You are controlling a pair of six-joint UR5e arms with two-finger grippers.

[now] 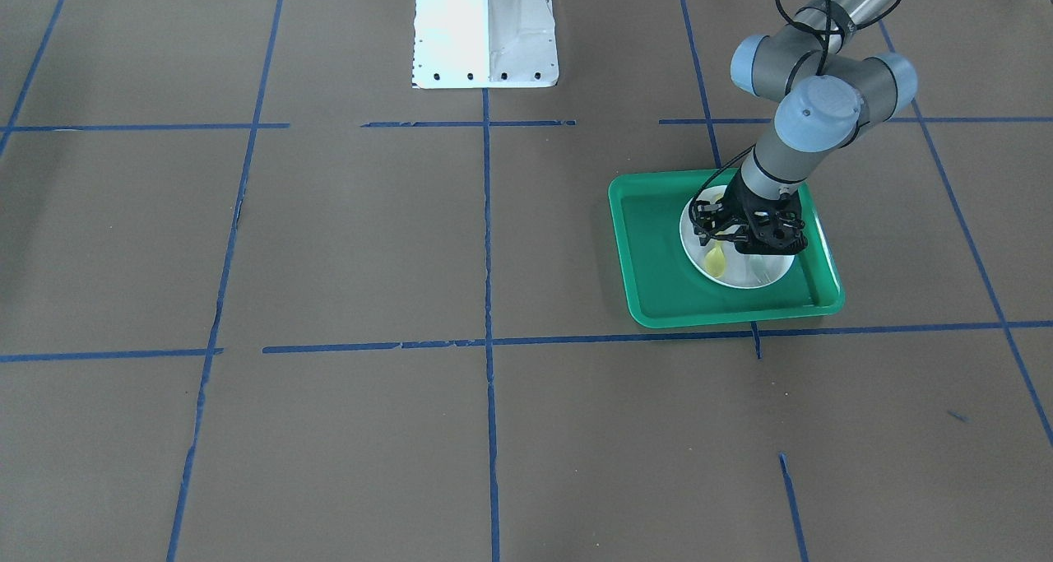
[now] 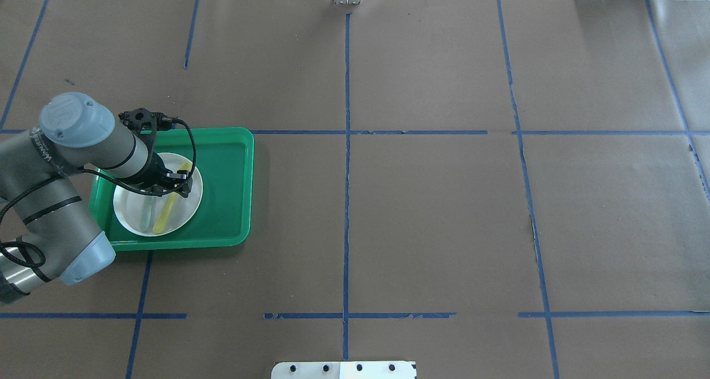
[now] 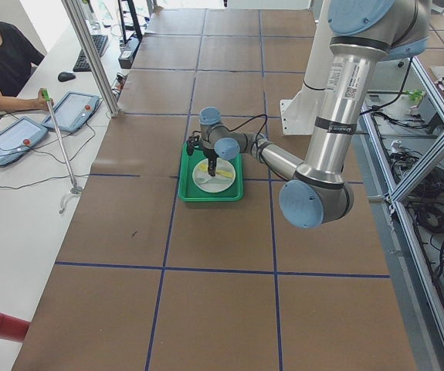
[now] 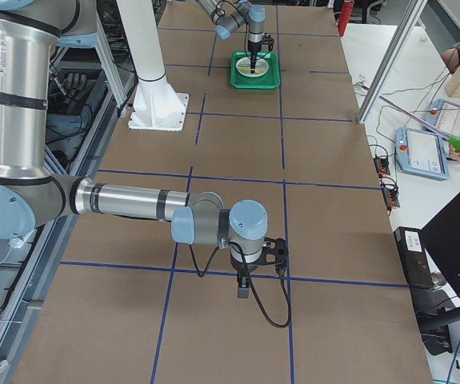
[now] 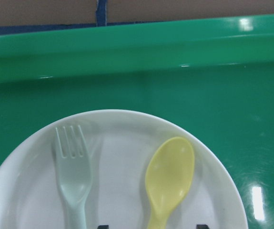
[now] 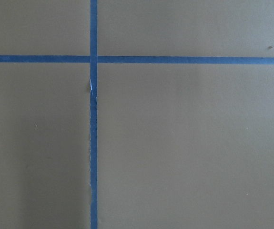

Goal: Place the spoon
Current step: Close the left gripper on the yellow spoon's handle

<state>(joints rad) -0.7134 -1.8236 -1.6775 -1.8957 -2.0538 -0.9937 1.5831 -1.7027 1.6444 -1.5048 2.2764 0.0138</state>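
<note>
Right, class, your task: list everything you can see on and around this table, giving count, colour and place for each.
spoon: one, yellow, lying on the plate
fork: one, pale grey-green, on the plate beside the spoon, not touching it
plate: one, white, inside the tray
tray: one, green, on the table on the robot's left side
table: one, brown, crossed by blue tape
pedestal: one, white, at the middle of the robot's edge of the table
operator: one, dark shirt, seated off the table
left gripper: one, black, over the plate, jaws open either side of the spoon's handle
right gripper: one, black, low over the table; open or shut cannot be told
</note>
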